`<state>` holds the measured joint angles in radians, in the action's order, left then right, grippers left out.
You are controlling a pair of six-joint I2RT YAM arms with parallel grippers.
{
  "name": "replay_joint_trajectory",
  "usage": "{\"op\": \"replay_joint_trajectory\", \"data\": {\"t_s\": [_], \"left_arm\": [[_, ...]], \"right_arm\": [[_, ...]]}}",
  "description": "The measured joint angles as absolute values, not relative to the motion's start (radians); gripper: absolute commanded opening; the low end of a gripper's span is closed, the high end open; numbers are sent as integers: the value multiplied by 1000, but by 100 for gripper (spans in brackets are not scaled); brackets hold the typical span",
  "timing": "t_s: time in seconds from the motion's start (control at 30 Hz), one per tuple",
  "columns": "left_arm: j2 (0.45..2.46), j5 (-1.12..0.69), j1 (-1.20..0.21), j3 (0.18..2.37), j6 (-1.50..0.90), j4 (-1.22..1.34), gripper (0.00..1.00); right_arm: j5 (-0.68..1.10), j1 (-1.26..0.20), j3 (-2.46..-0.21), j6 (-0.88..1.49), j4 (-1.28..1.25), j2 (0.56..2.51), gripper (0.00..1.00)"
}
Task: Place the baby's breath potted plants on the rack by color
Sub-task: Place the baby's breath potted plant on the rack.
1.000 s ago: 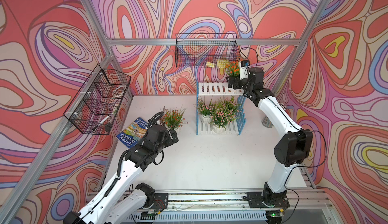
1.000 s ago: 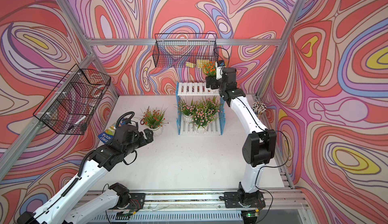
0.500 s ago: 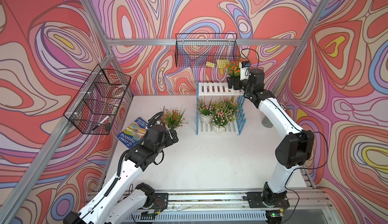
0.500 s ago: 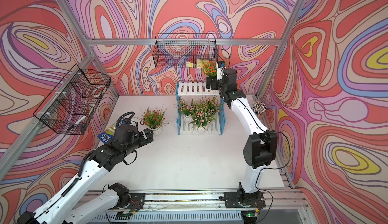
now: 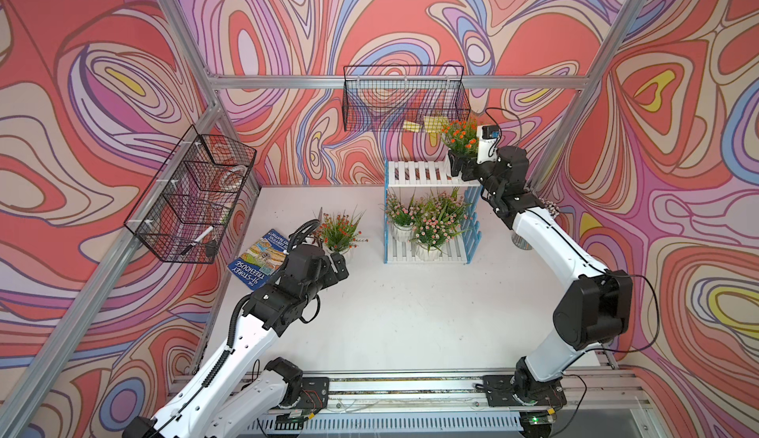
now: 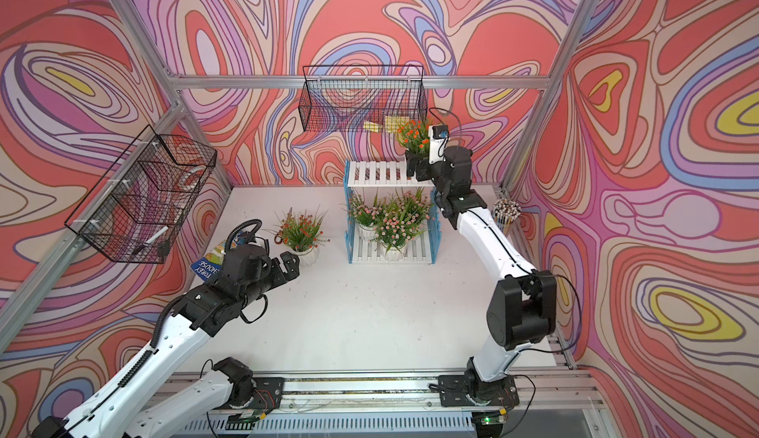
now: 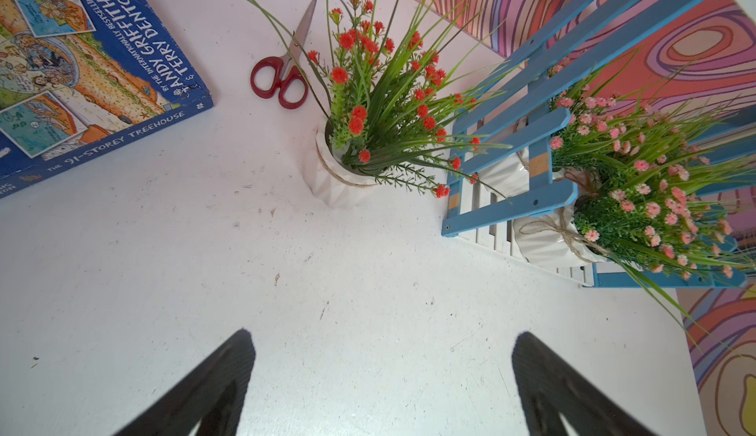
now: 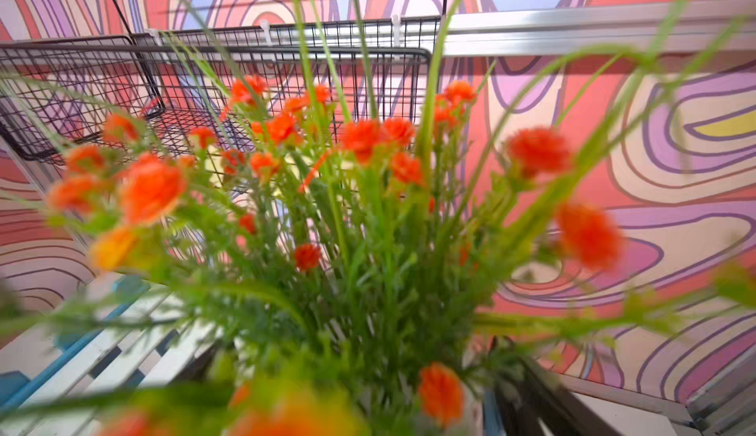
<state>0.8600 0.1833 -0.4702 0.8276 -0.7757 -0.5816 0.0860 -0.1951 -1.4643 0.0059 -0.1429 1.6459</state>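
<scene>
The rack (image 5: 415, 173) (image 6: 373, 173) stands at the back of the table, with white slats and blue sides. An orange-flowered baby's breath plant (image 5: 459, 134) (image 6: 412, 134) (image 8: 368, 209) sits at the right end of its top shelf. My right gripper (image 5: 460, 165) (image 6: 417, 167) is open around this pot. Pink-flowered plants (image 5: 435, 226) (image 6: 392, 226) (image 7: 654, 209) crowd the lower shelf. A red-flowered plant (image 5: 340, 230) (image 6: 302, 230) (image 7: 380, 98) stands on the table left of the rack. My left gripper (image 5: 339, 269) (image 6: 290, 267) (image 7: 380, 356) hovers open just in front of it.
A blue book (image 5: 258, 263) (image 7: 82, 78) and red-handled scissors (image 7: 282, 74) lie left of the table plant. Black wire baskets hang on the back wall (image 5: 406, 99) and the left wall (image 5: 193, 197). A cup of pencils (image 6: 506, 214) stands by the right wall.
My right wrist and elbow have eased slightly back to the right, while the orange plant stays put on the top shelf. The left arm has not moved.
</scene>
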Motion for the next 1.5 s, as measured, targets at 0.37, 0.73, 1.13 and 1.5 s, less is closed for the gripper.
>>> {"op": "replay_joint_trajectory", "data": {"t_s": [0.37, 0.73, 1.13, 1.5], "left_arm": [[847, 184, -470, 823, -775, -578, 100], [885, 209, -470, 846, -728, -596, 100], [984, 223, -472, 842, -718, -633, 100], [1266, 282, -527, 837, -753, -510, 100]], "right_arm": [[155, -192, -1208, -13, -598, 1607, 98], [146, -190, -1204, 2, -395, 1293, 98], [194, -190, -1103, 204, 298, 994, 98], [267, -191, -901, 270, 414, 991, 98]]}}
